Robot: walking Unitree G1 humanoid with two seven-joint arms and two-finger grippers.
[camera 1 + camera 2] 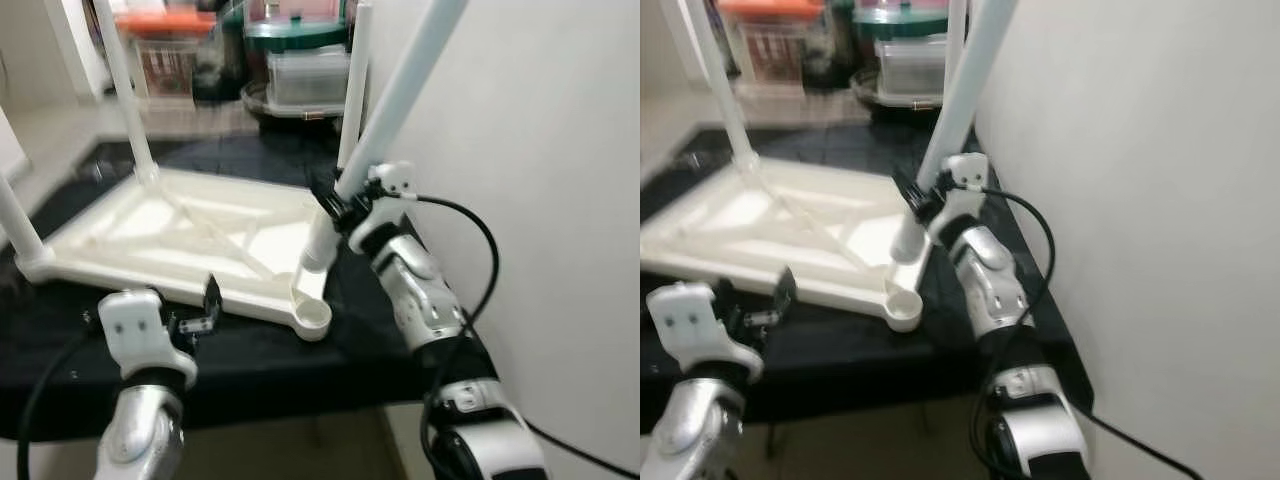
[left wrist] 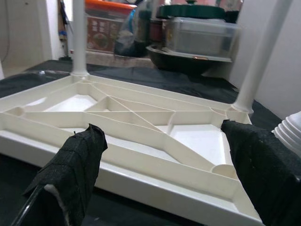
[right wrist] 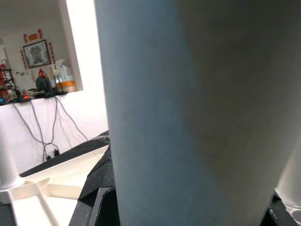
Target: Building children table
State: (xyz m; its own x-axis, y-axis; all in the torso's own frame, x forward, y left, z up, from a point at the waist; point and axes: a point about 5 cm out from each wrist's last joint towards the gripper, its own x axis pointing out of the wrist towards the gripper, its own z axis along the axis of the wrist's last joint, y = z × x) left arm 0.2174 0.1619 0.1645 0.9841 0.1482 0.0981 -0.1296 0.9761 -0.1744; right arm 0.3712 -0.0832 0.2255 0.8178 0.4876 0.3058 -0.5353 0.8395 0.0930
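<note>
home | stacked storage bins (image 1: 300, 60); framed picture (image 3: 37, 53) on wall

The upside-down table top (image 1: 190, 240) is smooth, shiny cream plastic, and so are its round legs (image 1: 395, 100). It lies on a soft, dull black cloth (image 1: 290, 350). The left gripper's fingers (image 2: 70, 174) look rough and fuzzy black.

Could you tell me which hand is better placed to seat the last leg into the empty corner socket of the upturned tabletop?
The right. The right hand is shut on the tilted white leg, whose foot is beside the empty socket. The left hand hovers open at the tabletop edge, holding nothing.
</note>
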